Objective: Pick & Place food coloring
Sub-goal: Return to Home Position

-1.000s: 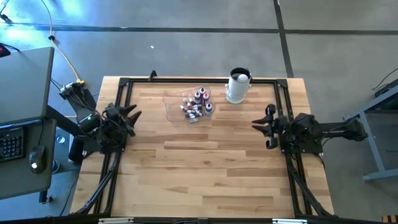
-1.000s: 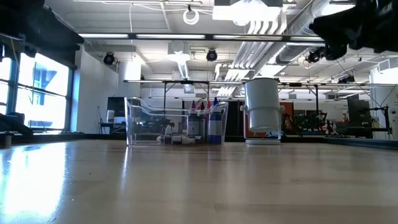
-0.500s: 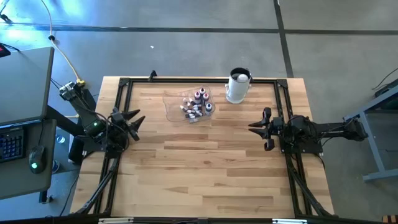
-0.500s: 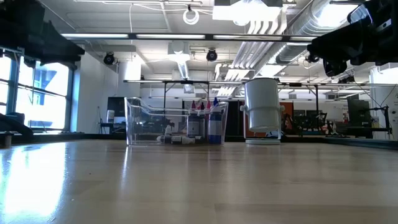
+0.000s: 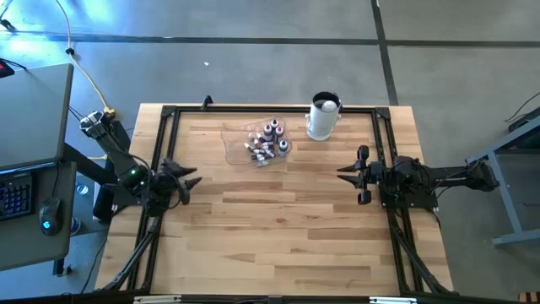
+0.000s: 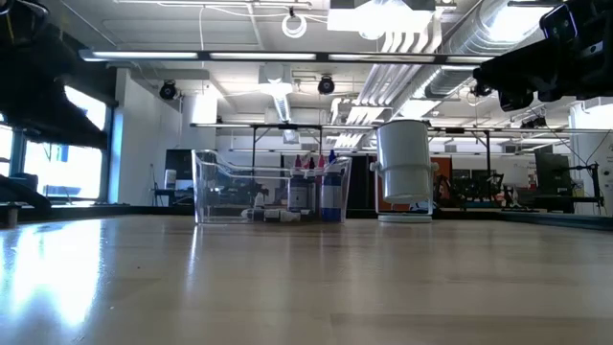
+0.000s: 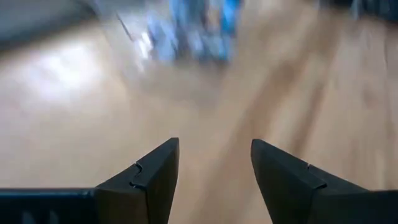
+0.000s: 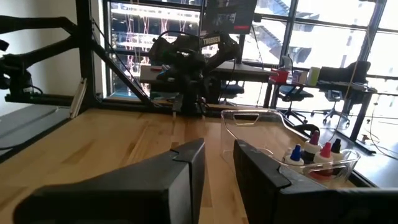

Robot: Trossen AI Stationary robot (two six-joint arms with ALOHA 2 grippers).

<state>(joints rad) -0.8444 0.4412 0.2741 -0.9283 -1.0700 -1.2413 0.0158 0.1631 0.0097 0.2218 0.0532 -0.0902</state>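
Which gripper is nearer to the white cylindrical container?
Right. The right gripper is by the table's right side, a short way from the white container at the back edge; the left gripper is by the left side, far across the table.

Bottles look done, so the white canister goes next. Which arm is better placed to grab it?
Right, probably. The canister stands at the far edge on the right half, close to the right tool; the left tool sits across the table.
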